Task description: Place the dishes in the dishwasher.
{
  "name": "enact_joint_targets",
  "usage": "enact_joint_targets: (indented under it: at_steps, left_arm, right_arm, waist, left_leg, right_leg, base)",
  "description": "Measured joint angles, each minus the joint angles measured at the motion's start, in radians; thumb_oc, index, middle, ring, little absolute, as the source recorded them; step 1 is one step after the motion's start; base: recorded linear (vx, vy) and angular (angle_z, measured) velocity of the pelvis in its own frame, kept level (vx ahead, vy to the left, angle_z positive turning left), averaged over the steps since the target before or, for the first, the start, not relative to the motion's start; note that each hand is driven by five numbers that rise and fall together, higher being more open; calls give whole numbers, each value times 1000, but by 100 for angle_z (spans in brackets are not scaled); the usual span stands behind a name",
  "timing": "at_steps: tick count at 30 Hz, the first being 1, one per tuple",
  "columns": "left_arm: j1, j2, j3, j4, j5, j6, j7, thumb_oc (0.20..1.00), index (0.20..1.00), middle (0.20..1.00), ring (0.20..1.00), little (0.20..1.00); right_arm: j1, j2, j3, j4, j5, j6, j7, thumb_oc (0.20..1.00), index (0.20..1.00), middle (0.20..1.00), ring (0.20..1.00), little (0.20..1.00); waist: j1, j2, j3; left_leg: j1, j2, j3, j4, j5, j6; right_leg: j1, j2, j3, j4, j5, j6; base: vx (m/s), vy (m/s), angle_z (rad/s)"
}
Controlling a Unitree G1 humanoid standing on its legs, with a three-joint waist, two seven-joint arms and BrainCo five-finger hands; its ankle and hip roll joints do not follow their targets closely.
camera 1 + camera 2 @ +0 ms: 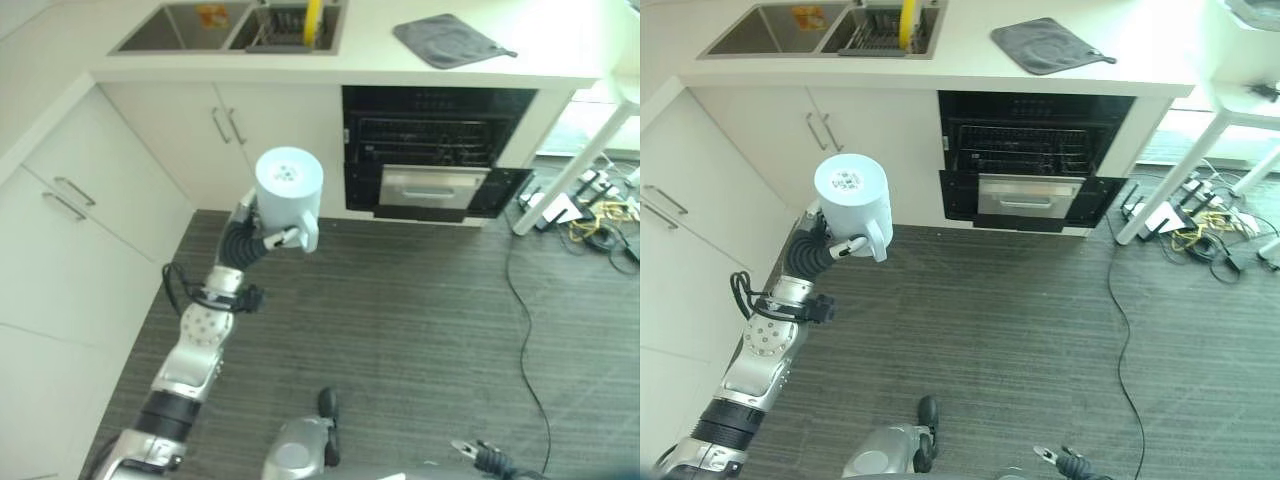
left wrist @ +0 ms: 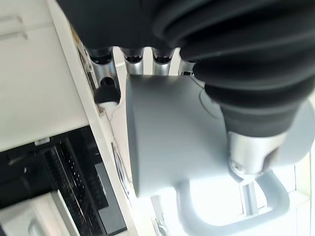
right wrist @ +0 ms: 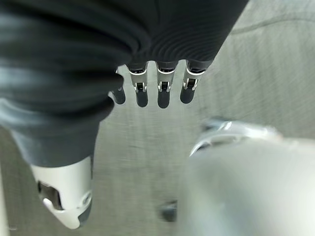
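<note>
A pale mug [image 1: 288,188] hangs bottom-up above the grey floor, its handle toward the dishwasher side. My left hand [image 1: 243,240] is shut on it: the fingers wrap the mug's wall [image 2: 172,142] and the thumb [image 2: 253,157] lies by the handle. The dishwasher [image 1: 430,130] stands open under the counter, to the right of and beyond the mug, with its dark wire rack [image 1: 1025,150] showing and a silver panel [image 1: 432,188] at its front. My right hand [image 3: 165,91] hangs low over the floor, fingers straight and holding nothing.
White cabinets [image 1: 70,200] line the left side and the wall beside the dishwasher. On the counter lie a sink [image 1: 170,28] with a rack and a yellow item [image 1: 313,20], and a grey cloth [image 1: 445,40]. A white table leg [image 1: 570,170] and tangled cables [image 1: 600,210] are at right.
</note>
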Motion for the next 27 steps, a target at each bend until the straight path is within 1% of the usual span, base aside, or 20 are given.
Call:
enact_joint_targets:
  at_steps: [1,2,3,4,5,6,7,8,9,10,13,14,15,16,17,18,20,23,25,27]
  left_arm:
    - [-1,-1,-5,-16,0,-2,-3,200,200,200,200,200]
    - [-5,-6,-16,-32,0,-5,1,200,200,200,200,200]
    - [-13,0,-35,-38,2,-4,1,200,200,200,200,200]
    - [-20,3,-43,-38,16,-4,2,200,200,200,200,200]
    - [-39,2,-64,-30,18,0,13,200,200,200,200,200]
    - [-51,3,-80,-17,23,8,17,200,200,200,200,200]
    - [-67,2,-85,-4,35,15,18,200,200,200,200,200]
    - [-78,4,-85,-2,45,19,30,200,200,200,200,200]
    - [-94,4,-87,-2,49,21,39,200,200,200,200,200]
    - [-107,16,-86,-3,48,22,54,200,200,200,200,200]
    - [-100,38,-81,-4,47,28,59,200,200,200,200,200]
    - [-93,37,-81,-4,47,32,58,200,200,200,200,200]
    - [-52,31,-77,-9,46,34,54,200,200,200,200,200]
    - [-39,25,-77,-9,46,36,51,200,200,200,200,200]
    - [-24,18,-77,-10,44,36,42,200,200,200,200,200]
    - [-14,11,-77,-10,44,37,33,200,200,200,200,200]
    - [-4,10,-76,-29,38,37,24,200,200,200,200,200]
    - [2,10,-74,-54,35,36,24,200,200,200,200,200]
    - [34,12,-64,-82,34,36,32,200,200,200,200,200]
    - [38,12,-61,-85,34,36,40,200,200,200,200,200]
  right_arm:
    - [8,0,2,-2,7,-4,-2,1000,1000,1000,1000,1000]
    - [8,-5,13,-2,7,-16,-8,1000,1000,1000,1000,1000]
    - [4,-3,16,-10,6,-20,-11,1000,1000,1000,1000,1000]
    - [0,-4,22,-16,7,-26,-12,1000,1000,1000,1000,1000]
    - [-18,-12,26,-29,9,-38,-13,1000,1000,1000,1000,1000]
    - [-26,-22,40,-30,10,-39,-15,1000,1000,1000,1000,1000]
    - [-27,-35,51,-31,23,-39,-16,1000,1000,1000,1000,1000]
    - [-30,-44,56,-32,39,-39,-20,1000,1000,1000,1000,1000]
    - [-29,-51,59,-30,47,-40,-23,1000,1000,1000,1000,1000]
    - [-24,-53,57,-27,47,-39,-23,1000,1000,1000,1000,1000]
    - [-22,-49,41,-10,47,-39,-26,1000,1000,1000,1000,1000]
    - [-21,-43,41,2,47,-38,-29,1000,1000,1000,1000,1000]
    - [-23,-32,27,12,47,-38,-34,1000,1000,1000,1000,1000]
    - [-27,-34,24,11,47,-39,-35,1000,1000,1000,1000,1000]
    - [-31,-34,14,9,47,-40,-38,1000,1000,1000,1000,1000]
    - [-33,-32,2,5,47,-40,-40,1000,1000,1000,1000,1000]
    - [-34,-39,4,0,47,-40,-46,1000,1000,1000,1000,1000]
    - [-33,-47,3,3,46,-38,-56,1000,1000,1000,1000,1000]
    - [-24,-50,4,2,44,-36,-56,1000,1000,1000,1000,1000]
    - [-28,-63,12,2,35,-22,-54,1000,1000,1000,1000,1000]
  waist:
    - [-3,-4,1]
    - [-4,-3,1]
    - [-2,4,-1]
    - [-5,11,0]
    - [-28,39,13]
    - [-49,43,17]
    - [-59,36,19]
    - [-69,31,19]
    - [-76,27,19]
    - [-83,12,17]
    - [-84,-2,17]
    - [-82,-12,16]
    - [-73,-7,12]
    - [-72,8,10]
    - [-72,26,5]
    - [-71,36,4]
    - [-72,42,0]
    - [-75,43,-3]
    - [-69,40,-11]
    - [-69,42,-19]
  left_leg:
    - [34,-15,2,-19,-12,6]
    - [55,-30,1,-28,-27,21]
    - [71,-32,-3,-48,-29,29]
    - [74,-23,-18,-56,-31,35]
    - [93,18,-26,-87,-30,31]
    - [107,31,-25,-89,-27,27]
    - [125,29,-18,-89,-29,24]
    - [133,28,-18,-84,-31,19]
    - [145,24,-18,-87,-37,12]
    - [166,16,-21,-92,-52,-9]
    - [206,5,-36,-103,-78,-15]
    - [221,1,-47,-103,-82,-21]
    - [263,28,-75,-101,-126,-80]
    - [266,48,-76,-97,-134,-92]
    - [262,75,-77,-80,-140,-104]
    - [267,99,-75,-61,-143,-109]
    - [265,143,-75,-11,-143,-110]
    - [268,174,-80,33,-139,-115]
    - [264,183,-90,94,-139,-114]
    - [249,191,-127,161,-127,-130]
  right_leg:
    - [-30,-25,33,99,29,34]
    - [-90,-56,63,234,92,43]
    - [-178,-60,81,348,104,32]
    - [-231,-26,77,366,41,17]
    - [-321,92,52,261,-62,-46]
    - [-351,120,3,158,-67,-66]
    - [-382,121,-36,73,-59,-76]
    - [-409,117,-53,-11,-38,-73]
    - [-431,107,-54,-91,-8,-54]
    - [-457,88,-28,-181,63,-22]
    - [-436,61,0,-264,139,-13]
    - [-415,51,1,-267,154,-26]
    - [-336,64,-8,-303,242,-70]
    - [-329,86,-17,-302,243,-100]
    - [-323,106,-29,-292,223,-106]
    - [-311,130,-35,-287,205,-126]
    - [-288,166,-53,-262,160,-151]
    - [-296,187,-56,-201,89,-165]
    - [-297,202,-38,-162,47,-189]
    - [-302,214,-28,-120,3,-205]
  base:
    - [179,273,57]
    - [33,56,4]
    - [37,1,-2]
    - [70,-61,-8]
    - [131,-109,8]
    - [140,-130,9]
    - [145,-112,15]
    - [187,-113,16]
    - [316,-168,37]
    - [316,-169,40]
    - [193,-124,32]
    - [398,-346,47]
    - [370,-343,36]
    - [368,-371,26]
    - [198,-219,0]
    - [219,-248,-7]
    - [264,-291,-5]
    - [282,-316,-4]
    - [198,-267,-31]
    - [197,-364,-38]
